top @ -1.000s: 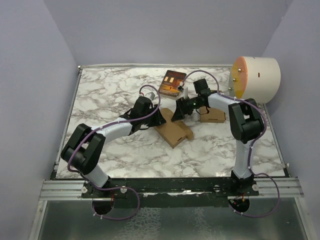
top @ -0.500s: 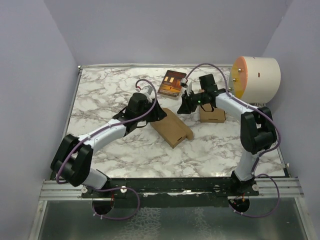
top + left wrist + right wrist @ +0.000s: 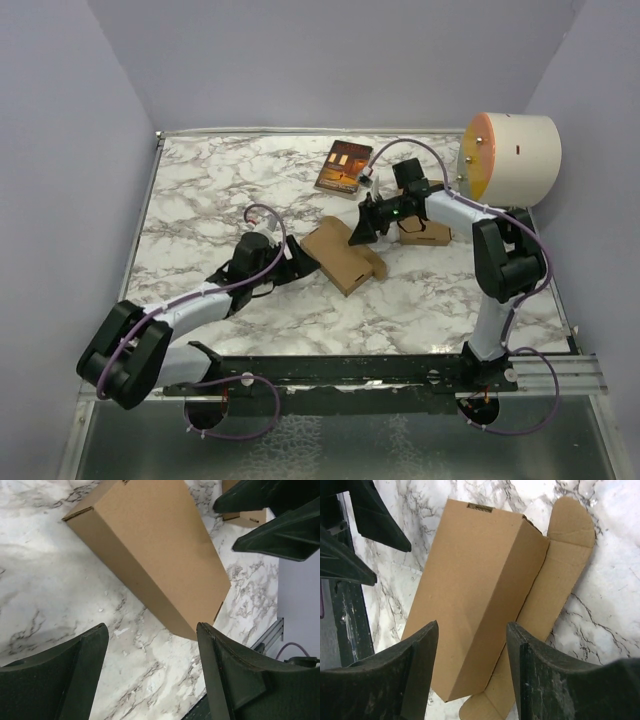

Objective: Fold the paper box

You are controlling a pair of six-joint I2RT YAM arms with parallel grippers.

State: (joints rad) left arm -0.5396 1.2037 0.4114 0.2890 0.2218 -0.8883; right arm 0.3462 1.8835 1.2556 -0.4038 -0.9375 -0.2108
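Lying mid-table [image 3: 200,200], one paper box [image 3: 345,255] has a flap spread flat; left gripper [image 3: 305,262] and right gripper [image 3: 357,233] flank it, both splayed. One other carton [image 3: 428,235] sits toward the right edge, one book [image 3: 343,166] by the far edge

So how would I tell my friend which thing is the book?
Find the white marble table and look toward its far edge, near the middle. The book lies flat there, left of the big white drum. It's dark red-brown with a picture cover; the bigger carton and smaller carton nearby are plain brown.
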